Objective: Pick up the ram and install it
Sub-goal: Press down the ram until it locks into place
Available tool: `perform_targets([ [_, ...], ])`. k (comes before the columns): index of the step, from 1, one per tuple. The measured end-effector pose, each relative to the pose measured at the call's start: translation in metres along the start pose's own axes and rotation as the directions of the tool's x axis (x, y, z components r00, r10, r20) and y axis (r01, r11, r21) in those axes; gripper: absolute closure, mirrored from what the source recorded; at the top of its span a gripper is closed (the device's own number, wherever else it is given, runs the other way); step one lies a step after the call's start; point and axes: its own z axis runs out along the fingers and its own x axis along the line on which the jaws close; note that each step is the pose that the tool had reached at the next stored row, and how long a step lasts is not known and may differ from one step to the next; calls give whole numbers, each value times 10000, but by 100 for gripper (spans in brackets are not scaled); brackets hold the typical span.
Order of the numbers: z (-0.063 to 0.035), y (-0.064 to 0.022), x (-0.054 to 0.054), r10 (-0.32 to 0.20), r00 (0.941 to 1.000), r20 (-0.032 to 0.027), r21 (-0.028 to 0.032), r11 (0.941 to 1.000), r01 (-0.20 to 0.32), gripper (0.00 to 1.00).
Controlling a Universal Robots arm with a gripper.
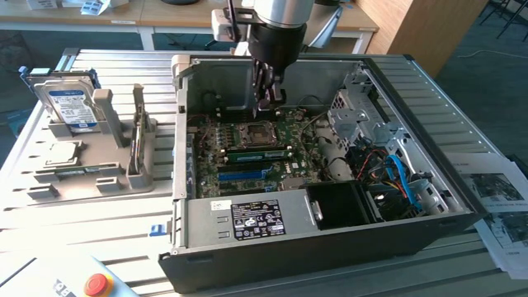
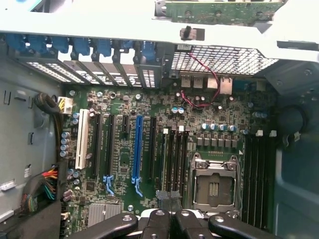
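Note:
My gripper point(image 1: 268, 104) hangs inside the open computer case point(image 1: 198, 247), just above the motherboard point(image 1: 247, 176). Its fingers are shut with nothing between them. In the wrist view the gripper point(image 2: 169, 206) sits over the end of the black memory slots point(image 2: 174, 159), beside the open processor socket point(image 2: 214, 186). A green ram stick point(image 1: 137, 133) stands on edge in the grey holder point(image 1: 78, 185) outside the case, and the wrist view shows a green expansion card beyond the case wall. Another green stick point(image 1: 257, 155) appears seated in a slot by the socket point(image 1: 251, 135).
The holder also carries a hard drive point(image 1: 68, 106) with a blue-and-white label and a square silver processor point(image 1: 62, 153). The case holds a power supply point(image 1: 247, 219), blue cables point(image 1: 400, 179) and a drive cage point(image 1: 363, 114). Papers point(image 1: 495, 198) lie at the exterior view's right. A red button point(image 1: 97, 284) sits near the front.

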Motion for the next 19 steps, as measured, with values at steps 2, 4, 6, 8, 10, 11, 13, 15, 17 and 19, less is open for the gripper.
perform_targets([
  [2, 1, 0, 0, 236, 9997, 13, 1, 9997, -236, 90],
  [4, 1, 0, 0, 500, 9987, 27, 1, 9987, -500, 90],
  [6, 1, 0, 0, 766, 9971, 41, 0, 9971, -766, 90],
  [8, 1, 0, 0, 1044, 9945, 55, -1, 9945, -1044, 90],
  [10, 2, 0, 0, 1367, 9906, 72, -2, 9906, -1367, 90],
  [11, 2, -1, 0, 1535, 9881, 81, -2, 9882, -1535, 90],
  [13, 2, 0, 0, 1888, 9820, 99, -5, 9820, -1888, 90],
  [15, 3, 0, 0, 2250, 9743, 117, -8, 9744, -2250, 90],
  [17, 3, 0, 0, 2598, 9656, 136, -12, 9657, -2598, 90],
  [19, 3, 0, 0, 2959, 9551, 155, -17, 9552, -2959, 90],
])
